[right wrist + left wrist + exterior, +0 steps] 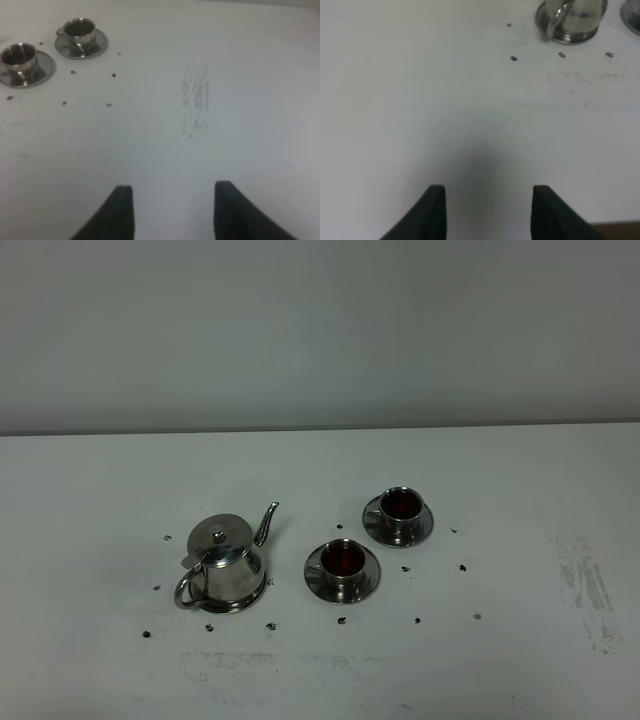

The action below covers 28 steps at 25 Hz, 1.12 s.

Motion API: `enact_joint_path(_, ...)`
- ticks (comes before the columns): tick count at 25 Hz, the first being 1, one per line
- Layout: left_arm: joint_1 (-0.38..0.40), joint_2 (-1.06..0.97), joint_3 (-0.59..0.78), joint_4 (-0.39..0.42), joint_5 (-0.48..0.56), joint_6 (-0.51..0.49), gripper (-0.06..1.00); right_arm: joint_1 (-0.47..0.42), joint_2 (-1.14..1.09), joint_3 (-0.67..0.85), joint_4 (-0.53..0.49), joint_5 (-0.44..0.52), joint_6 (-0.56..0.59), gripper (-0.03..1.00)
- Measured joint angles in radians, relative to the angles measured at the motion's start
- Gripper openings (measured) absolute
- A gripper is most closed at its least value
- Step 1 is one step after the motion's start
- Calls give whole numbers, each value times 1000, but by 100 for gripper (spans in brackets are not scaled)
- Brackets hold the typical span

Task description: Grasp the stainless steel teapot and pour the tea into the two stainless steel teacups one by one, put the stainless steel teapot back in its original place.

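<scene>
The stainless steel teapot [225, 560] stands upright on its ridged disc, the original place [243, 605], left of centre, with its spout towards the cups. The two stainless steel teacups, one near [343, 562] and one farther right [401, 506], sit on saucers and hold dark tea. In the exterior view no arm shows. My left gripper [489, 189] is open over bare table, well short of the teapot [572, 17]. My right gripper [172, 186] also has its fingers apart and empty, far from the cups [19, 57] [80, 30].
Small dark specks [270, 626] are scattered on the white table around the set. A grey scuff mark [590, 590] lies at the right, seen also in the right wrist view as a scuff [196, 100]. A plain wall closes the back.
</scene>
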<state>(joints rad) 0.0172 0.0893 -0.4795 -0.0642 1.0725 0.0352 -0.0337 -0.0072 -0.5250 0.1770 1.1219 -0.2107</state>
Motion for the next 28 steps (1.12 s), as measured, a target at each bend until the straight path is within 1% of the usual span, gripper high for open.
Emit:
enact_joint_path(6, -22, -89, 24, 5, -6, 0, 41, 0, 0, 0, 0, 0, 0, 36)
enact_joint_path(28, -23, -94, 24, 5, -6, 0, 41, 0, 0, 0, 0, 0, 0, 36)
